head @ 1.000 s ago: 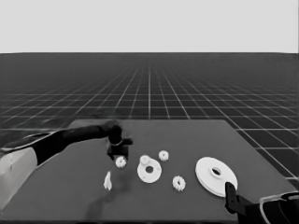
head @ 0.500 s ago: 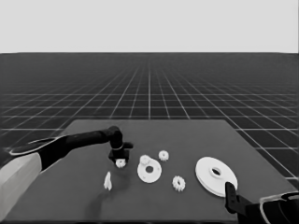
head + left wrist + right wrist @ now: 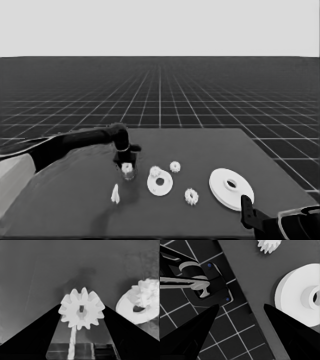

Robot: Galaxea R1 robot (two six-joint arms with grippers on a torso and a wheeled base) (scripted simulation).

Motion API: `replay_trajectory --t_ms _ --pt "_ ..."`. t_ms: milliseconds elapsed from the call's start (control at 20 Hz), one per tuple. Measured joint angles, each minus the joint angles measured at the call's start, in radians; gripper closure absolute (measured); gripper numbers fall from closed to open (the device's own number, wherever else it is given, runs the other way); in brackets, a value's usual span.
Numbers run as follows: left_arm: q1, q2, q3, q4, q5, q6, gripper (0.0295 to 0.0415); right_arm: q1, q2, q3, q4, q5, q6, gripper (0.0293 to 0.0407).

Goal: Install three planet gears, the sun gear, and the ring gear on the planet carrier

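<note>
The left gripper [image 3: 127, 170] hangs over the dark bench [image 3: 75, 200], its jaws closed against the two sides of a small white toothed planet gear [image 3: 81, 311], left of the medium white flat round planet carrier [image 3: 160, 183]. A second small gear [image 3: 155, 171] sits on the carrier's rim at about 11 o'clock; a third [image 3: 175, 166] lies just off it at 1 o'clock, a fourth [image 3: 191, 196] at 4 o'clock. A thin white piece [image 3: 115, 193] lies at the held gear's 7 o'clock. The largest white round ring gear [image 3: 230, 188] lies flat at the carrier's 3 o'clock. The right gripper [image 3: 241, 308] waits at the bench's near right corner, jaws spread apart, holding nothing.
</note>
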Motion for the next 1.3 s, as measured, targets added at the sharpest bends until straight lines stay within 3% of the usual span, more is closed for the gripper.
replay_trajectory --t_ms 150,400,550,900,950,1050,1300 --pt "-0.059 -0.008 0.022 -0.049 0.026 -0.010 0.0398 0.000 0.000 0.000 0.000 0.000 0.000 0.0315" --pt "-0.071 -0.008 0.024 -0.061 0.031 -0.011 0.0398 0.000 0.000 0.000 0.000 0.000 0.000 0.0315" --pt "-0.046 0.175 0.219 -0.017 0.086 -0.386 0.0398 0.000 0.000 0.000 0.000 0.000 0.000 0.0315" --pt "-0.040 0.254 0.209 -0.011 0.101 -0.454 0.0398 0.000 0.000 0.000 0.000 0.000 0.000 0.0315" --pt "0.027 0.260 0.180 0.061 0.095 -0.432 0.0398 0.000 0.000 0.000 0.000 0.000 0.000 0.0315" --pt "0.099 0.268 0.138 0.126 0.081 -0.402 0.0398 0.000 0.000 0.000 0.000 0.000 0.000 0.0315" --pt "0.122 0.276 0.115 0.156 0.070 -0.386 0.0398 0.000 0.000 0.000 0.000 0.000 0.000 0.0315"
